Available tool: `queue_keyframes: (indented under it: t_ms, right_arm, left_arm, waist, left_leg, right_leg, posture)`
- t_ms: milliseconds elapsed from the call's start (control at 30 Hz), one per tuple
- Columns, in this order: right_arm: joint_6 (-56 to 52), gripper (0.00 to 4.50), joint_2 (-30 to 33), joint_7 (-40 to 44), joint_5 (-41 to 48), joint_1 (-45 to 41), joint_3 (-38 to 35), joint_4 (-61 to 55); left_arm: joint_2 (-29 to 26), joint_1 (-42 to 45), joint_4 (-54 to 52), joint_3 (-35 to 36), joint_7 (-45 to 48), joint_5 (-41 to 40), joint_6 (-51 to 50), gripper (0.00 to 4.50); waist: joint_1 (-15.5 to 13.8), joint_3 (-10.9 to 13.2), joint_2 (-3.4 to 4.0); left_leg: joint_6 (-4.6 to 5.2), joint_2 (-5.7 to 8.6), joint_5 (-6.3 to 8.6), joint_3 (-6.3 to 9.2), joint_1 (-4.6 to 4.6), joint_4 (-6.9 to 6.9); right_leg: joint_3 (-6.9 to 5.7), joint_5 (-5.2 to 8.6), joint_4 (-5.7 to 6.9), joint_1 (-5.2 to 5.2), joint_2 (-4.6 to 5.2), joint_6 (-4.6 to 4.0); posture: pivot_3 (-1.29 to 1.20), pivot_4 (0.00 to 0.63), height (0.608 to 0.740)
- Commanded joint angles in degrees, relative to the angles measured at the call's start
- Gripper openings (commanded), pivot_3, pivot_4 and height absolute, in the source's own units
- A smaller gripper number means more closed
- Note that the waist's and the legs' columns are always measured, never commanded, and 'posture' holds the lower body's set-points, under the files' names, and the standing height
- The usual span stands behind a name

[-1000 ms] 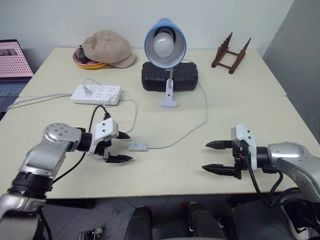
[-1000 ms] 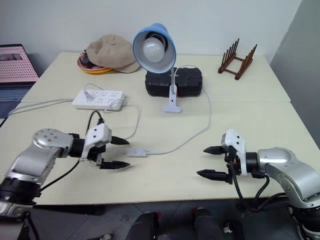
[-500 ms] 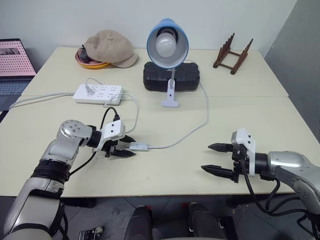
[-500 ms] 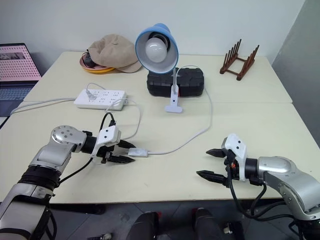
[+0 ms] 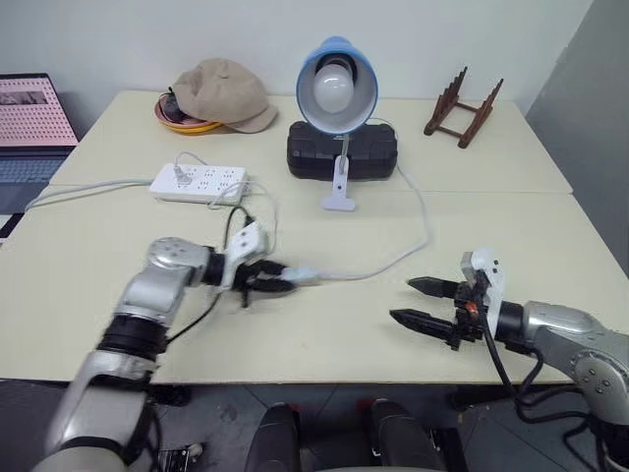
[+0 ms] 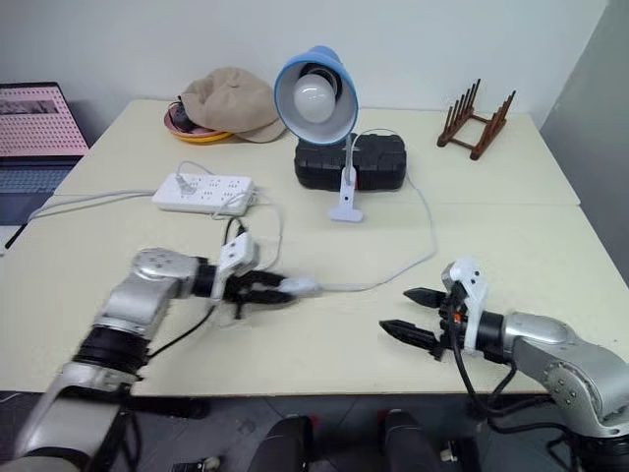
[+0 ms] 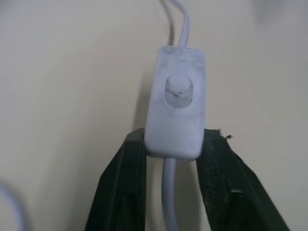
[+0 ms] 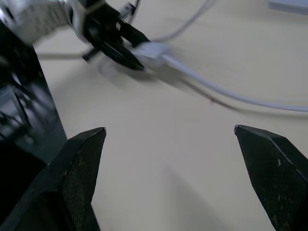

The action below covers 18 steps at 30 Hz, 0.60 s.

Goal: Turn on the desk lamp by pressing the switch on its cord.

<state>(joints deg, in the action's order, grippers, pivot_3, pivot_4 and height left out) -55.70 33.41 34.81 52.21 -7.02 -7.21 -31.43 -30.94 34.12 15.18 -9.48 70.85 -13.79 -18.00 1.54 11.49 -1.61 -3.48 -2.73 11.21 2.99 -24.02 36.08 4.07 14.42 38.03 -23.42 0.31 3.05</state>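
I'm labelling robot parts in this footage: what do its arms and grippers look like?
Both arms are rounded silver-grey metal with black joints and loose black cables. Each wrist carries a white block. The left gripper and right gripper each have two black pointed fingers.

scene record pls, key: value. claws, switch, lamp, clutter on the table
left claw: shut on the switch, fingers clamping its near end
right claw: open, nothing held, apart from the cord
switch: button facing up, not pressed by anything
desk lamp: bulb unlit, clipped upright before a black case
power strip: beside the lamp, on the robot's left
cap: far left corner, over an orange dish
wooden rack: far right corner
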Motion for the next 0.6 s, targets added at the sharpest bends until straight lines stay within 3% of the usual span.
queue_keyframes:
  t_ms: [33,233,500,600]
  right_arm:
    - [-4.0,4.50,-4.5,-9.7,7.1,-2.6,-3.4,-0.2]
    - [-8.2,4.50,-13.3,-25.8,16.0,-6.9,-5.4,3.3]
    - [-6.8,4.50,-20.6,-42.6,30.7,-13.0,-6.2,11.2]
    - [-6.4,4.50,-20.2,-45.7,33.9,-14.2,-6.0,13.0]
  left_arm:
    - [4.0,0.5,-8.0,2.8,-7.9,-3.1,-5.9,1.08]
    - [12.4,-3.4,-18.5,2.5,-18.7,-5.5,-11.7,1.08]
    - [14.0,-6.0,-23.0,1.4,-22.4,-5.6,-13.9,1.08]
    - [13.6,-6.4,-23.9,1.2,-22.2,-5.9,-14.1,1.08]
  waist:
    - [0.3,0.0,0.00]
    - [1.0,0.0,0.04]
    - [1.3,0.0,0.04]
    - [1.5,0.0,0.04]
  left_leg:
    - [0.00,0.01,0.00,-0.01,0.01,0.00]
    - [0.01,-0.04,0.00,0.02,0.15,-0.11]
    - [0.01,-0.02,0.00,0.01,0.13,-0.08]
    - [0.01,-0.01,0.00,0.01,0.12,-0.08]
  right_leg:
    - [0.02,-0.06,-0.02,0.00,0.00,0.10]
    - [0.04,-0.09,0.07,-0.01,-0.10,0.14]
    - [0.08,-0.10,0.04,0.00,-0.10,0.14]
    - [0.08,-0.10,0.02,0.00,-0.10,0.14]
  posture:
    - [0.00,0.150,0.740]
    - [0.00,0.150,0.740]
    - [0.00,0.150,0.740]
    - [0.00,0.150,0.740]
